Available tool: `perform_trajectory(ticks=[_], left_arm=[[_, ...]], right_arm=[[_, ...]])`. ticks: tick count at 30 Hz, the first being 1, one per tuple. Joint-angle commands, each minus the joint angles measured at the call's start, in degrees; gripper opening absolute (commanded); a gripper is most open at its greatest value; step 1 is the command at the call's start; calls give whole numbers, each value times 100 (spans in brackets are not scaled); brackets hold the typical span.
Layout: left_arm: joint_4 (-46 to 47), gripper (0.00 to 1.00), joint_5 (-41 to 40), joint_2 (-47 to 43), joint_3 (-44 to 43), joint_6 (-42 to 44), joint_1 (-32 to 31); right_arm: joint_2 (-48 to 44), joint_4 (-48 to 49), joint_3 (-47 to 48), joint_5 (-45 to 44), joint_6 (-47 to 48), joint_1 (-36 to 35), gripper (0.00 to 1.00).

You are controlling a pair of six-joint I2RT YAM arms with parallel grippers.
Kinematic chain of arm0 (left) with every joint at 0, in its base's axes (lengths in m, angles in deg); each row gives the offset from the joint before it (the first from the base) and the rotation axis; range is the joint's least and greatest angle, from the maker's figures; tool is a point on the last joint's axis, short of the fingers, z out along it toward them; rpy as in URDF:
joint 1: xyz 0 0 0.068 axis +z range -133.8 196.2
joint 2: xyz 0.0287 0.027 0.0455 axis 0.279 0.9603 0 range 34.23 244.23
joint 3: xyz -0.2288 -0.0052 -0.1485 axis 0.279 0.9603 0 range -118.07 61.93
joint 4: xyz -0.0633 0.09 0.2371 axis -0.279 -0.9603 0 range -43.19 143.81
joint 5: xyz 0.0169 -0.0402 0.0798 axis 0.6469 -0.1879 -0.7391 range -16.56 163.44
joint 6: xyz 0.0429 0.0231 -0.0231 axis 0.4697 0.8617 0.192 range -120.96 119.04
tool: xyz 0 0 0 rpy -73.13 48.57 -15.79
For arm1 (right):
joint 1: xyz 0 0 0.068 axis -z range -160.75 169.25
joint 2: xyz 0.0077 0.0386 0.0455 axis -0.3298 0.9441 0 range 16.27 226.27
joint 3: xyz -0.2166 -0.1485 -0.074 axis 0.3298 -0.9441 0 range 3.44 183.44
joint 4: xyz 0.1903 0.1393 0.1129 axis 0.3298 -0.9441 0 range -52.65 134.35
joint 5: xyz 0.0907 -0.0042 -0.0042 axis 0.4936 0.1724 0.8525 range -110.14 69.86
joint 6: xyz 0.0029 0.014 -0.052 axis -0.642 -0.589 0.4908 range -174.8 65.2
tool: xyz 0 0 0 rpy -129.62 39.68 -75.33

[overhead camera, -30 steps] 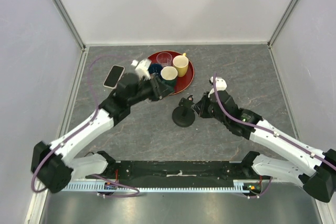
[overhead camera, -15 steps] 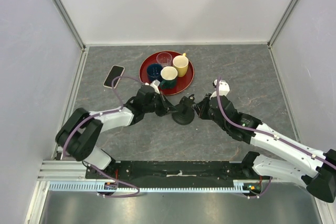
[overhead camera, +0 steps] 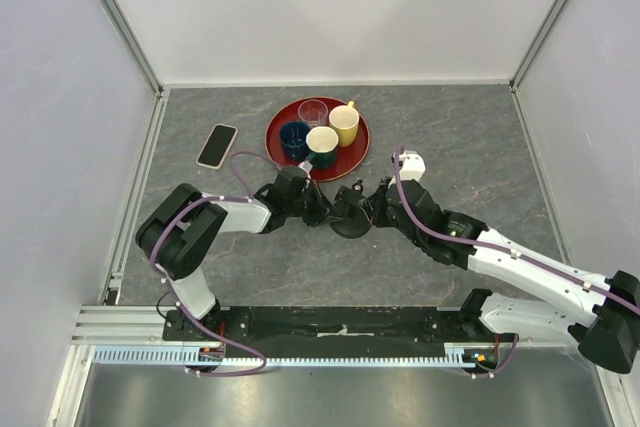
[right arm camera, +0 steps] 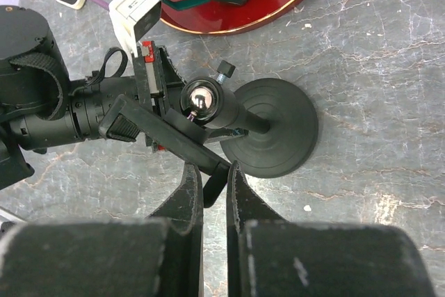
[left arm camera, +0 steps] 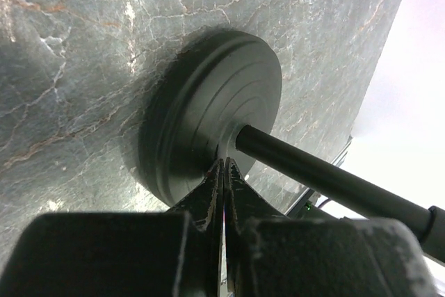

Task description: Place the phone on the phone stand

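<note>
**Left gripper** (left arm camera: 222,166): jaws shut, nothing held. The tips are set against the disc base of the stand (overhead camera: 350,219), which lies at 3 o'clock from them in the top view.

**Right gripper** (right arm camera: 212,172): jaws closed. The end of the stand's black cradle arm is seen between the tips and appears to be pinched. The stand lies at 9 o'clock from this gripper.

**Stand**: it is flanked by both grippers, and its cradle is unoccupied.

**Phone** (overhead camera: 217,145): it lies flat on the table, well apart, at 10 o'clock from the left gripper. Its long axis runs from 1 to 7 o'clock. The left arm is judged the nearer.

**Tray** (overhead camera: 352,155): red, with cups on it, at 12 o'clock from the stand.
</note>
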Motion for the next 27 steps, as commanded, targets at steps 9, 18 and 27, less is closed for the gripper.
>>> perform_trajectory(ticks=[9, 18, 27], left_arm=[[-1564, 2, -1094, 398, -45, 184, -23], [-1723, 2, -1287, 469, -89, 245, -23], [-1767, 2, -1191, 259, -168, 368, -23]], right_arm=[[901, -1841, 1801, -845, 913, -160, 0], [1122, -2597, 2408, -1706, 807, -459, 0], [1000, -2211, 2189, -1382, 772, -459, 0]])
